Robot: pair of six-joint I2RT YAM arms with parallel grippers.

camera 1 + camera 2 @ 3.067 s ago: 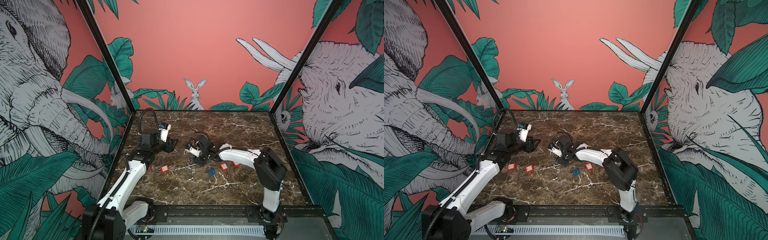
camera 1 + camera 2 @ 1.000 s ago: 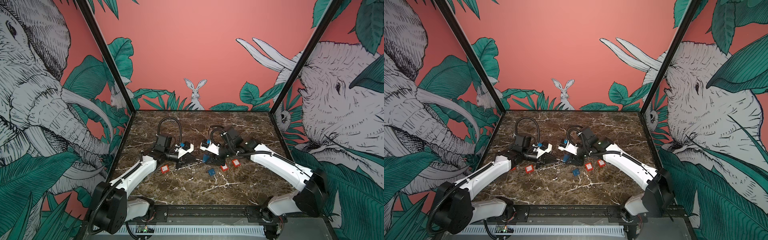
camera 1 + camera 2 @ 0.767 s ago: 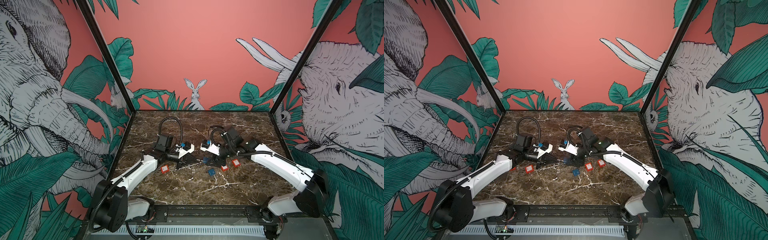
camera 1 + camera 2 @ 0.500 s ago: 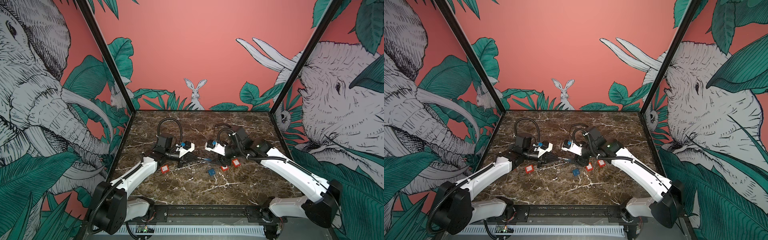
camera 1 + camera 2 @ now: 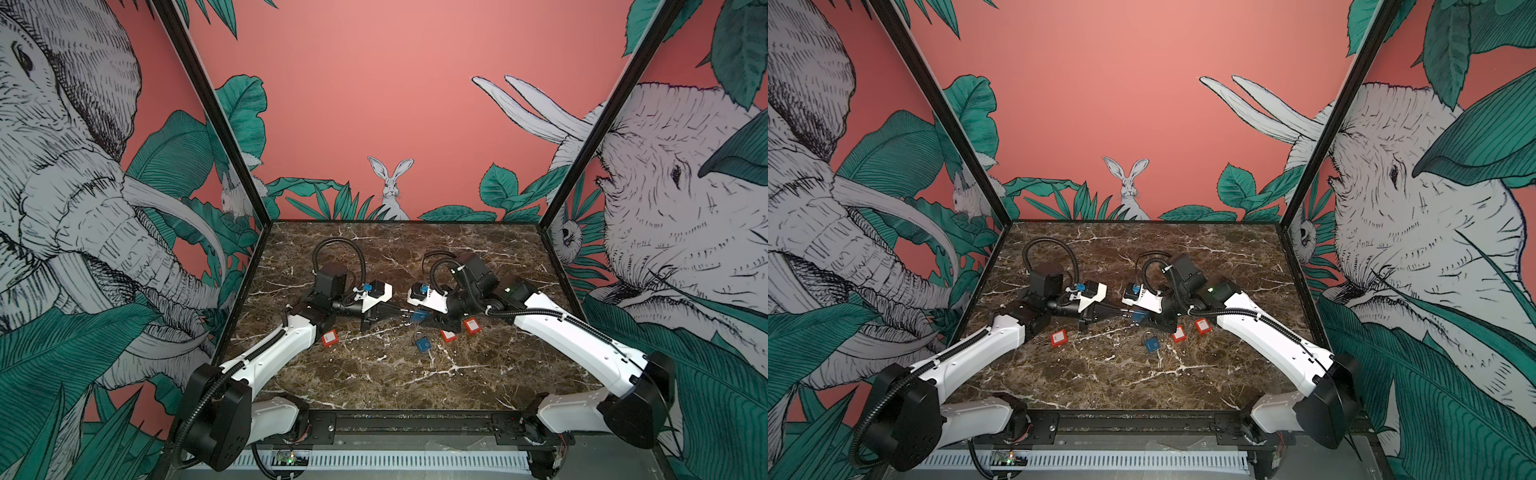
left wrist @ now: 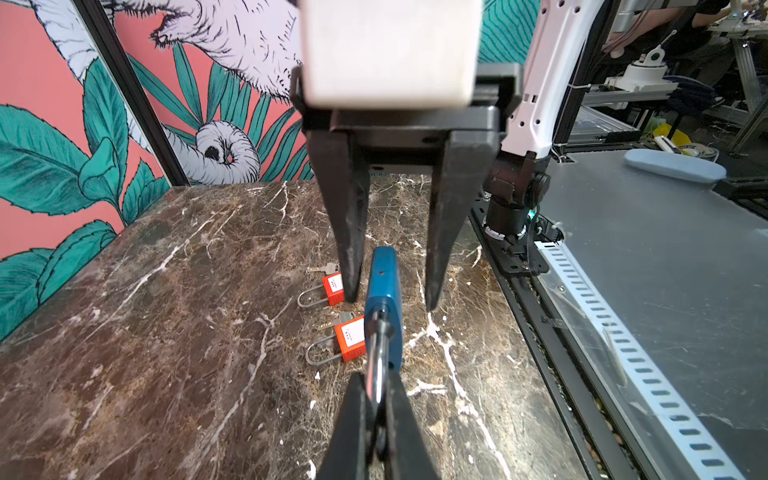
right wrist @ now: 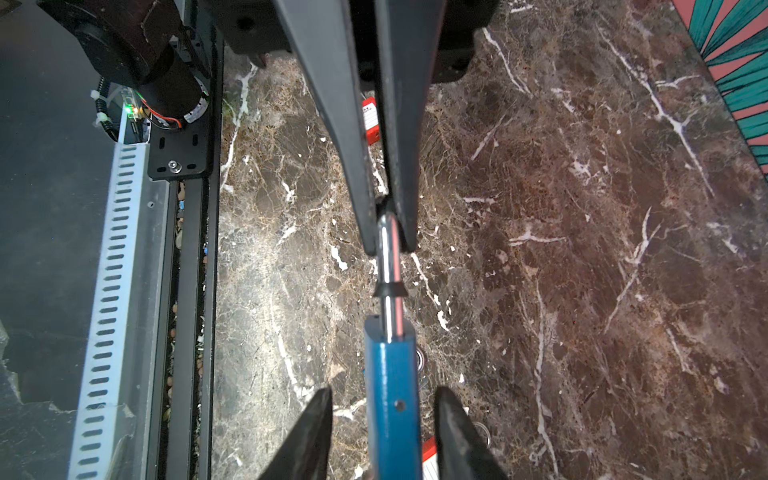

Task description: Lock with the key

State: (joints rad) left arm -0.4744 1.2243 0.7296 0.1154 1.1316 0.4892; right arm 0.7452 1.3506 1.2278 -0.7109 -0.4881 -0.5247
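A blue padlock (image 6: pixel 384 299) hangs above the marble between the two grippers. My left gripper (image 6: pixel 376 374) is shut on its steel shackle (image 7: pixel 389 266). My right gripper (image 7: pixel 384 390) is open, with one finger on each side of the blue body (image 7: pixel 390 374) and a clear gap on both sides. In both top views the two grippers meet tip to tip at mid-table, with the padlock (image 5: pixel 419 316) (image 5: pixel 1139 316) between them. The padlock's keyhole end is hidden, so I cannot tell whether a key sits in it.
A second blue padlock (image 5: pixel 423 344) lies on the marble in front of the grippers. Two red padlocks (image 5: pixel 448 335) (image 5: pixel 472 325) lie under the right arm, each with a small key (image 6: pixel 322 269) at its base. A third red one (image 5: pixel 329 338) lies by the left arm.
The right arm has drawn back to the right. Its jaws, which held the blue padlock's body, now stand apart from it. The left gripper has kept its hold on the shackle.
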